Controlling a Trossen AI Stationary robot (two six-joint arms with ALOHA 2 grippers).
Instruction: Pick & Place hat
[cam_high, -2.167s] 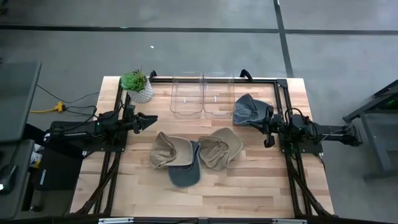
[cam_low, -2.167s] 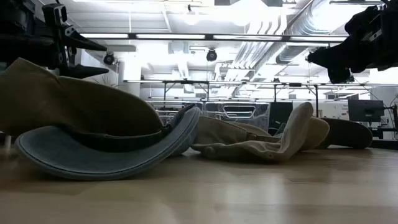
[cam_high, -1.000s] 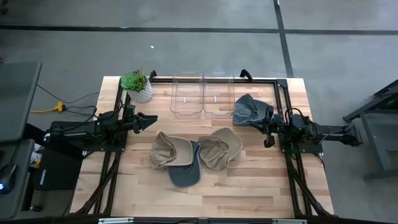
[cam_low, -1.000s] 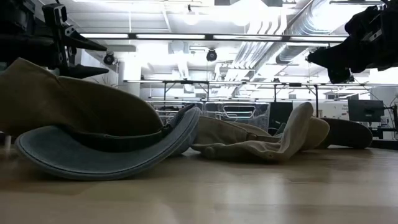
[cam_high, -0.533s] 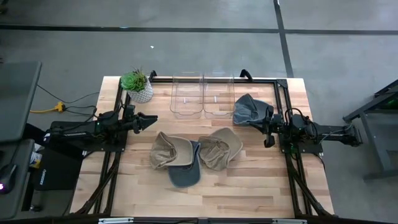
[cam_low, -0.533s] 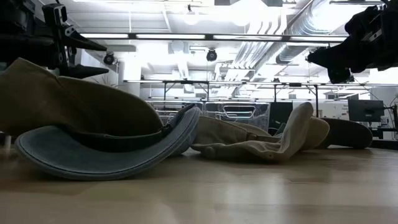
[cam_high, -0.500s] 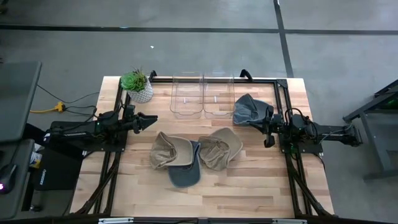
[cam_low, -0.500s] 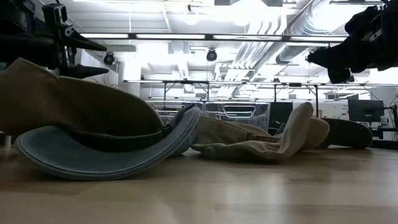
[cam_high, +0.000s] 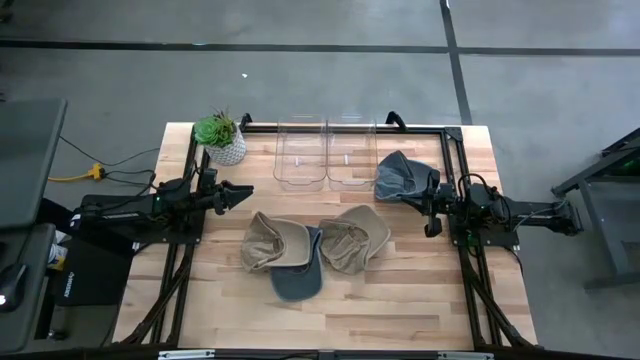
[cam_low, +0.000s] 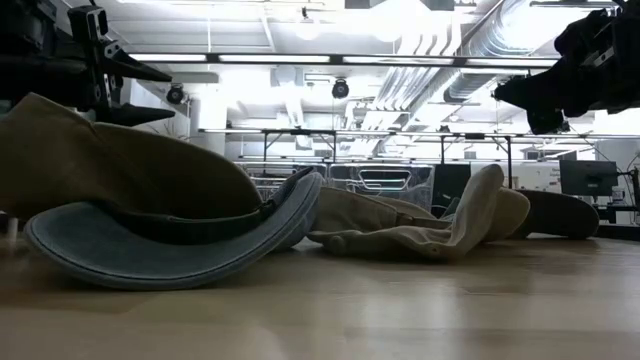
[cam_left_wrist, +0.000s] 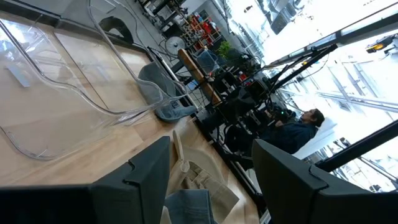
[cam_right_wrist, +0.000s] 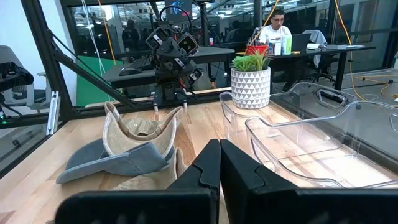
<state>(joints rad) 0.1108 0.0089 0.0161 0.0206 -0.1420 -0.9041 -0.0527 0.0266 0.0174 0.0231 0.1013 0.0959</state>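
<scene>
Two tan hats (cam_high: 273, 243) look soft (grab a brim); left gripper (cam_high: 243, 190) parted, right gripper (cam_high: 431, 212) closed, empty.

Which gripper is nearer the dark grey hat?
Right. The right gripper sits just beside the dark grey hat; the left gripper waits across the table.

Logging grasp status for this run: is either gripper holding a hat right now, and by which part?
Nothing is held. The left gripper is open and empty; the right gripper is shut on nothing, beside the grey hat.
</scene>
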